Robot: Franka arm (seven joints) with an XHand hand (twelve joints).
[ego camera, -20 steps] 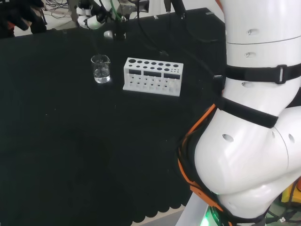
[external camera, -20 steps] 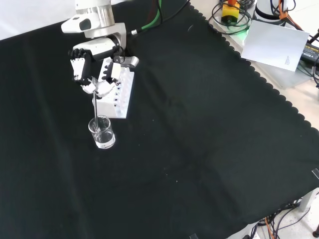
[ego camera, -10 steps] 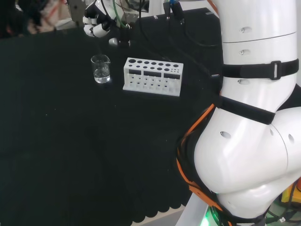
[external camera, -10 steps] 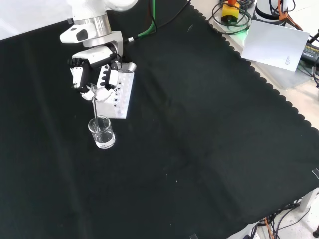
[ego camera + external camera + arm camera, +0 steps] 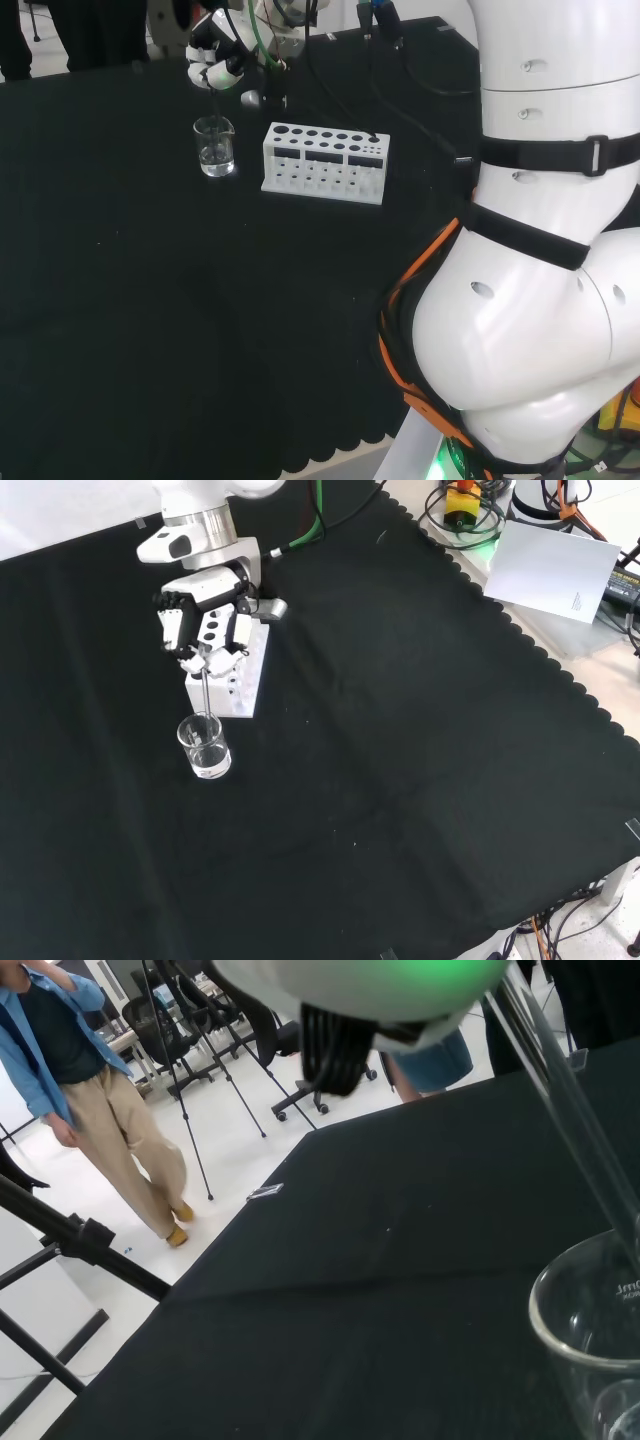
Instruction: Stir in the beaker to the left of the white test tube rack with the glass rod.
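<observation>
Glass is thin here: my hand (image 5: pixel 205 630) pinches the glass rod (image 5: pixel 207 692) above the beaker (image 5: pixel 204 746) just below it, and a tilted stir may tip it against the white rack (image 5: pixel 243 675).

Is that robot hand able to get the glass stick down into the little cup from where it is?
Probably yes: the hand grips the glass rod right above the open beaker, with nothing between.

Small white print is showing on the glass wall of the beaker (image 5: pixel 590 1340) in the wrist view, but it is cut off and too small to read. No other words, numbers or signs are showing clearly enough to read.
</observation>
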